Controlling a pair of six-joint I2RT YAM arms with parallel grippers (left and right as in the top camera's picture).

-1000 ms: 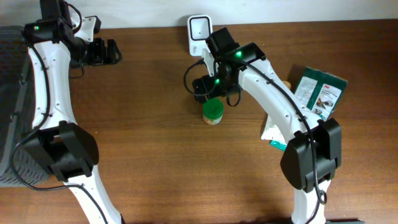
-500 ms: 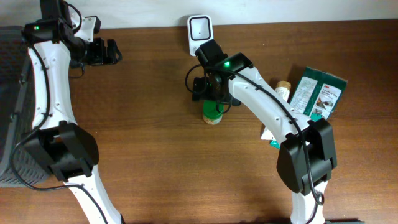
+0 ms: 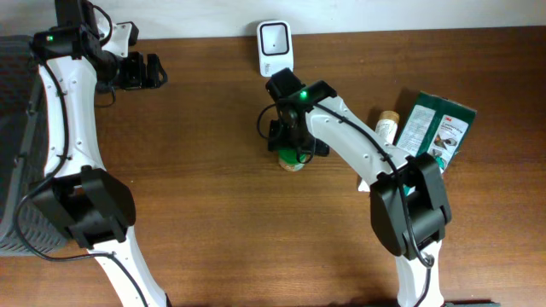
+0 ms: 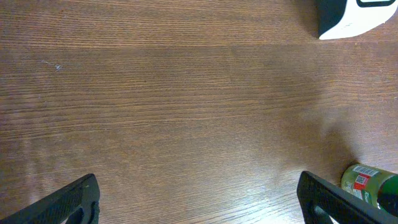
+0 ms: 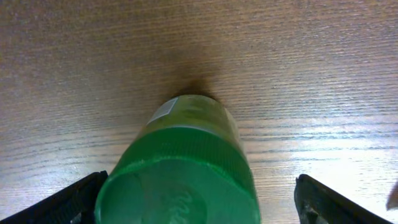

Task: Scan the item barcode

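1. The wooden table (image 3: 213, 213) is bare but for a large grey crate on the left arm's side of the white scanner (image 3: 275, 47), which stands at its far edge.
2. The left gripper (image 4: 199, 205) hangs well away from the scanner. Its fingers are spread wide with only wood between them.
3. The right gripper (image 5: 199, 205) sits near the scanner, on the robot's side of it. Its fingers (image 5: 329, 199) are apart and straddle the jar. One side is clearly clear of the jar; the other looks close to the lid, and I cannot tell whether it touches.
4. The green-lidded jar (image 5: 186, 162) stands upright on the table in front of the scanner and is not lifted.
5. I would expect the jar to be small, rigid and light, with smooth round sides that could slip or twist in the grip. The ribbed lid looks the surer place to take hold. That would also leave the barcode label (image 4: 360, 179) on its side uncovered for turning toward the scanner.
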